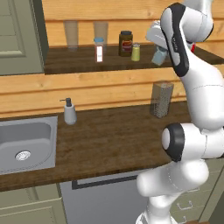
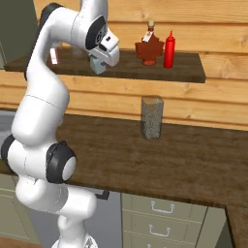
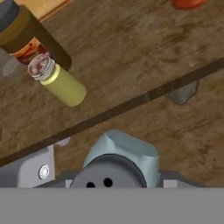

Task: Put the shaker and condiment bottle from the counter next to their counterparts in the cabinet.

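The shaker (image 3: 124, 151) is held clamped in the gripper (image 1: 159, 54), jaws partly closed on its body, at the front edge of the cabinet (image 1: 78, 65). It is judged light, rigid and slick; a grip across the body below the cap seems best. At ten o'clock in the hand view, the olive-yellow shaker (image 3: 61, 83) and dark jar (image 3: 26, 37) crowd the landing spot. The condiment bottle (image 2: 168, 49) is already shelved beside the brown sauce bottle (image 2: 149, 48).

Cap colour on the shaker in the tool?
Dark grey, with small holes, on the pale blue shaker held in the tool. Hand view shows it best.
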